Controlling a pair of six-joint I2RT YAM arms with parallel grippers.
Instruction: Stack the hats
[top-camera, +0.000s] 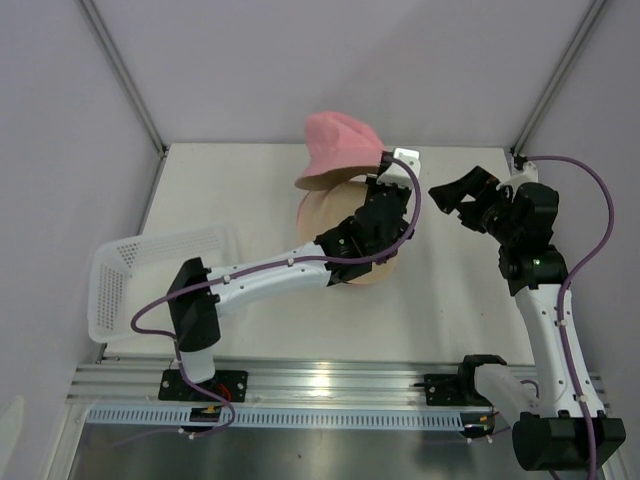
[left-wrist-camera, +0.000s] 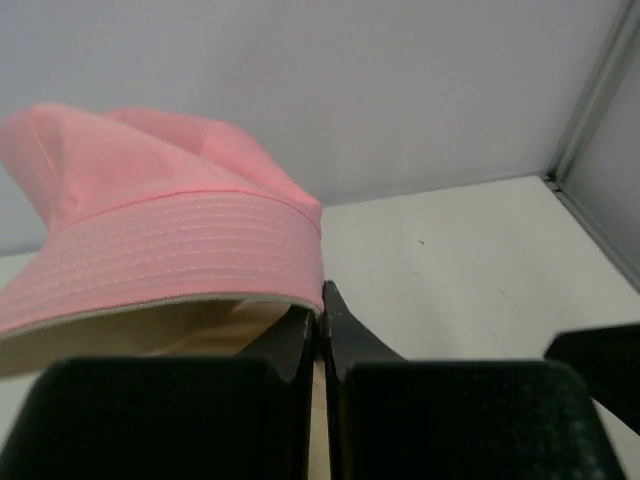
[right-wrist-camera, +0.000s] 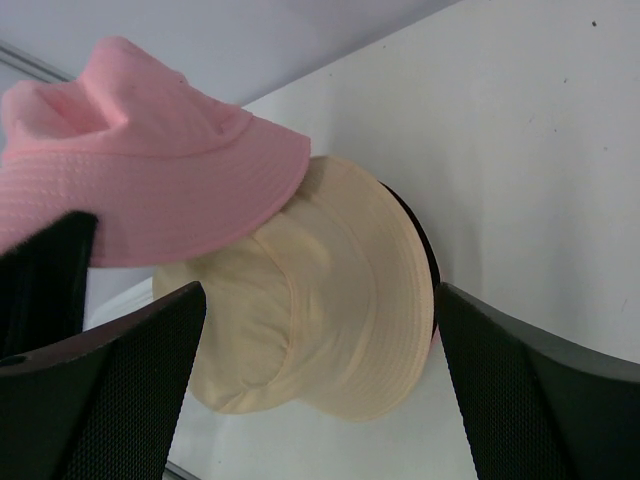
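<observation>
A pink hat (top-camera: 340, 148) hangs lifted above the table, pinched at its right brim edge by my left gripper (top-camera: 381, 168). In the left wrist view the jaws (left-wrist-camera: 322, 305) are shut on the pink brim (left-wrist-camera: 180, 250). Below it a beige hat (top-camera: 325, 215) lies on the table, partly hidden by my left arm. The right wrist view shows the beige hat (right-wrist-camera: 320, 300) sitting on a black hat, of which only the rim (right-wrist-camera: 427, 250) shows, and the pink hat (right-wrist-camera: 150, 180) overhanging it. My right gripper (top-camera: 452, 203) is open and empty to the right of the hats; they show between its fingers (right-wrist-camera: 320, 390).
A white plastic basket (top-camera: 140, 275) stands upright at the table's left edge. Grey walls and metal frame posts (top-camera: 560, 75) close in the back and sides. The left arm stretches diagonally across the middle of the table.
</observation>
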